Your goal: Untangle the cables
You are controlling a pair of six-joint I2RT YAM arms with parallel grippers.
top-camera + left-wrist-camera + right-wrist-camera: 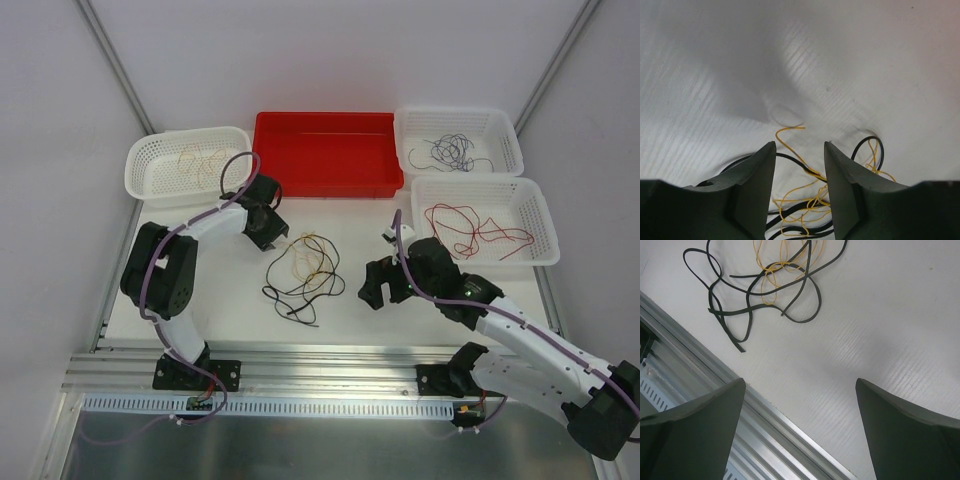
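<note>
our right claw (800, 385) hangs wide and empty near the table's front rail (765, 415). mid-table, black and yellow cables (303, 268) lie tangled. our left claw (800, 145) straddles them, jaws narrow but apart. farther back, a red cable (470, 228) lies in a white basket (548, 225).

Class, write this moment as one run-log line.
left gripper: open, straddling yellow cable | right gripper: open, empty | black cable: tangled with yellow on table
</note>
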